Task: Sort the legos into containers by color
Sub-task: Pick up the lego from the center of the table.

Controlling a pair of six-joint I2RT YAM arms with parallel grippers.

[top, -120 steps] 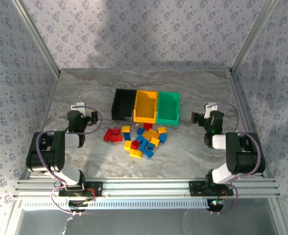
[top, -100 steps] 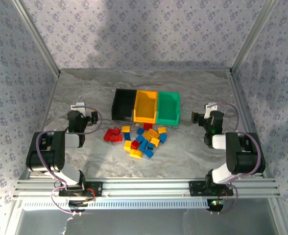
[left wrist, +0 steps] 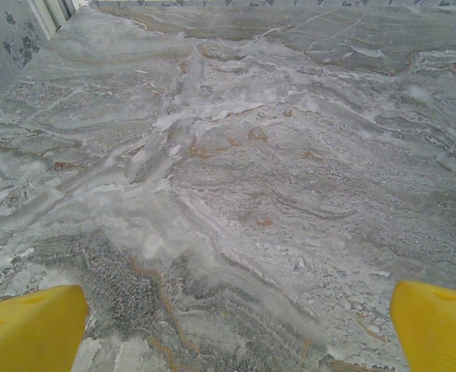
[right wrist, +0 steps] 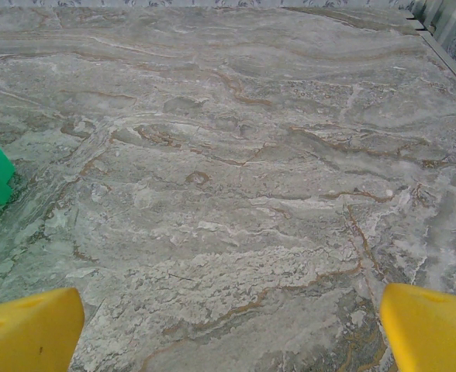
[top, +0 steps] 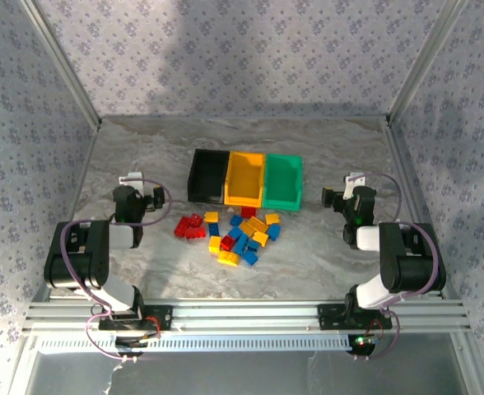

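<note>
No mvmt; L pincer [left wrist: 232, 325] & R pincer [right wrist: 229, 328] spread wide, legos [top: 240, 239] unsorted.

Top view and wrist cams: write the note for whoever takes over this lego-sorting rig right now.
Left gripper: open, empty, facing bare table.
Right gripper: open, empty, to the right of the green bin.
Legos: all loose in a pile in front of the bins, reds mostly at its left.
Black bin, yellow bin and green bin look empty.
Done: nothing sorted. Left: every brick.
</note>
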